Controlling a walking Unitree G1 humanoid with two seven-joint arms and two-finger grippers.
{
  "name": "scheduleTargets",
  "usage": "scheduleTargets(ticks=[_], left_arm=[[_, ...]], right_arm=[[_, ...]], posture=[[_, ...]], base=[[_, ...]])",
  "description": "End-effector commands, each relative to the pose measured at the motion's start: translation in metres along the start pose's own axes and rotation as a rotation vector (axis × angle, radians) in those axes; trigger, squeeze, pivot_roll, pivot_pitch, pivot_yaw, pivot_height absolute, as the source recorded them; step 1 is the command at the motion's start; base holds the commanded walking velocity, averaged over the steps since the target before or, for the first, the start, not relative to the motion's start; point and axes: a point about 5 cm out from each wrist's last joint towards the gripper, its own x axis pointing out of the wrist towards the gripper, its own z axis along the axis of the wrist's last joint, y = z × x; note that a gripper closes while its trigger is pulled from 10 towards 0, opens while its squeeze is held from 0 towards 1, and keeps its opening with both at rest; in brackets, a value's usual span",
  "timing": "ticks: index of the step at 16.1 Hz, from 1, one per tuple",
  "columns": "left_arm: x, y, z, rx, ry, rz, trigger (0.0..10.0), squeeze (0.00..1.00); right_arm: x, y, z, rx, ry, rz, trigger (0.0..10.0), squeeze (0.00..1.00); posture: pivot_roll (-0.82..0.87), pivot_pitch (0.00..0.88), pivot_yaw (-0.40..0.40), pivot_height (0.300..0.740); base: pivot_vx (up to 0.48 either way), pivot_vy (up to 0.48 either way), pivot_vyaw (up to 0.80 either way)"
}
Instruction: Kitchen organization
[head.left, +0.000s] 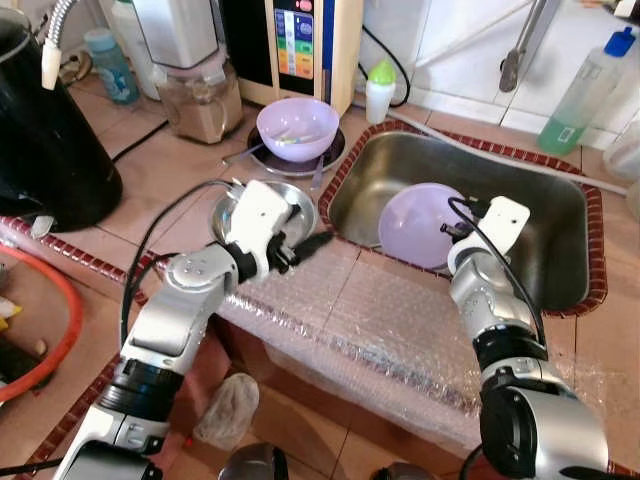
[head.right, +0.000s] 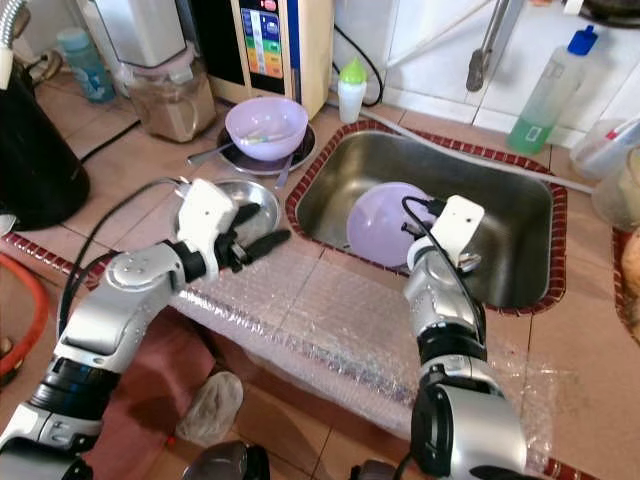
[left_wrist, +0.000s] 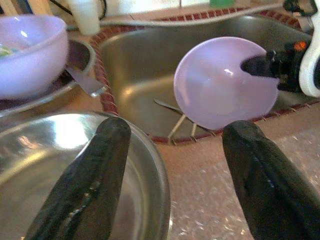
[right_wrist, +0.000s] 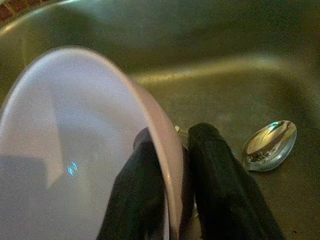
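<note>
- I see my right gripper (right_wrist: 172, 195) pinching the rim of the lilac bowl (head.left: 420, 222), one finger inside, one outside; bowl tilted in the steel sink (head.left: 540, 200).
- Spoon (right_wrist: 269, 144) lies on the sink floor, just beside.
- My left gripper (left_wrist: 175, 175) spread wide over the metal dish (head.left: 228, 212) on the counter.
- Second lilac bowl (head.left: 297, 128) behind; green-capped bottle (head.left: 379, 90) near the sink corner.

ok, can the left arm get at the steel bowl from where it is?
Probably yes. The left gripper hangs open right over the steel bowl, one finger over its inside, the other outside, nothing between.
</note>
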Motion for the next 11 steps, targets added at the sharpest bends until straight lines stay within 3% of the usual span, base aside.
scheduleTargets(ticks=[1,5,8,9,10,11], left_arm=[[0.001,0.002,0.002,0.019,0.023,-0.011,10.0,1.0],[-0.001,0.002,-0.002,0.02,0.06,-0.032,10.0,1.0],[-0.003,0.001,-0.004,0.02,0.07,-0.038,10.0,1.0],[-0.004,0.002,-0.005,0.019,0.073,-0.033,10.0,1.0],[-0.004,0.002,-0.005,0.015,0.073,-0.032,10.0,1.0],[-0.004,0.001,-0.005,0.01,0.075,-0.039,10.0,1.0]], right_arm=[[0.0,0.007,-0.002,-0.005,0.009,0.021,10.0,1.0],[0.0,0.014,-0.002,0.002,-0.021,0.055,10.0,1.0],[-0.004,0.028,0.014,-0.047,-0.153,0.196,10.0,1.0],[-0.006,0.035,0.016,0.068,-0.146,0.277,10.0,1.0],[-0.006,0.036,0.016,0.101,-0.135,0.296,10.0,1.0],[-0.005,0.034,0.015,-0.01,-0.141,0.284,10.0,1.0]], posture=[[0.01,0.039,0.047,0.74],[0.01,0.036,0.046,0.74],[0.01,0.033,0.041,0.74],[0.01,0.031,0.04,0.74],[0.01,0.03,0.04,0.74],[0.01,0.03,0.04,0.74]], base=[[0.0,0.0,0.0],[0.0,0.0,0.0],[0.0,0.0,0.0],[0.0,0.0,0.0],[0.0,0.0,0.0],[0.0,0.0,0.0]])
